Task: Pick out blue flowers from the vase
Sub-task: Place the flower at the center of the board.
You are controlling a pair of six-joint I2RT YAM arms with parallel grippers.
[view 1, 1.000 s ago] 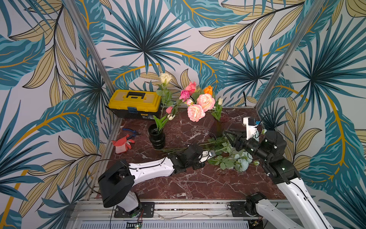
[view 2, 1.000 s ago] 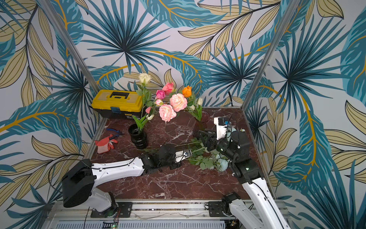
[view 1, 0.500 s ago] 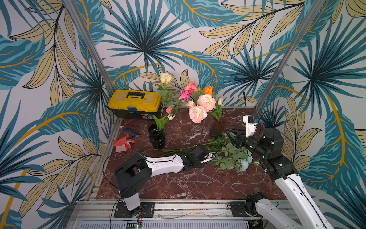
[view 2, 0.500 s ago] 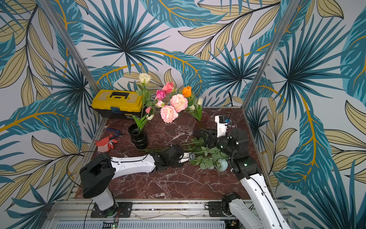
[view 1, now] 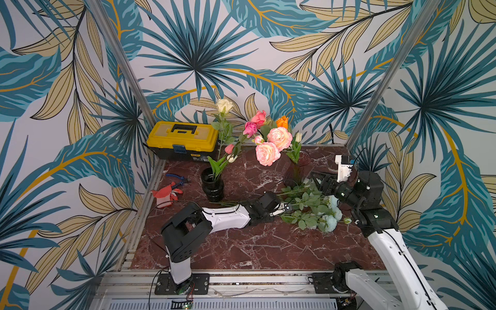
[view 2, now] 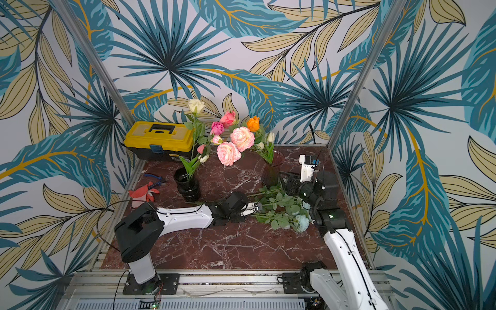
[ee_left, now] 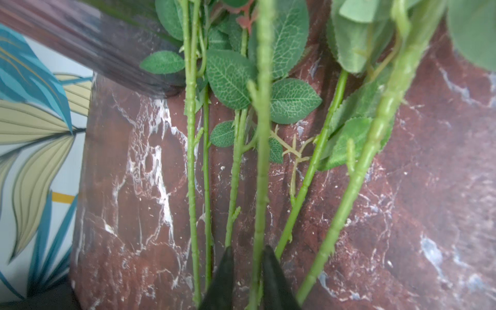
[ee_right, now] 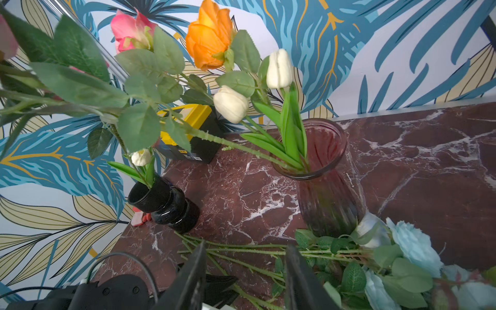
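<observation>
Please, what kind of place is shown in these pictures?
Probably a staged robot test booth, not a real room: wallpapered panels on metal posts, two robot arms bolted to a front rail, and a marble-look tabletop.

In both top views the cell is being lit brightly and evenly from above, and only soft, pale shadows are being cast on the marble table (view 1: pixel 255 241). Small highlights are being thrown back by the glossy black vase (ee_right: pixel 171 206). In the left wrist view the glass vase (ee_left: pixel 112 53) is being smeared by motion blur, and the left gripper (ee_left: pixel 248 249) is being rendered out of focus. In the right wrist view the blue flowers (ee_right: pixel 413 247) are being softened toward the picture's edge.
</observation>
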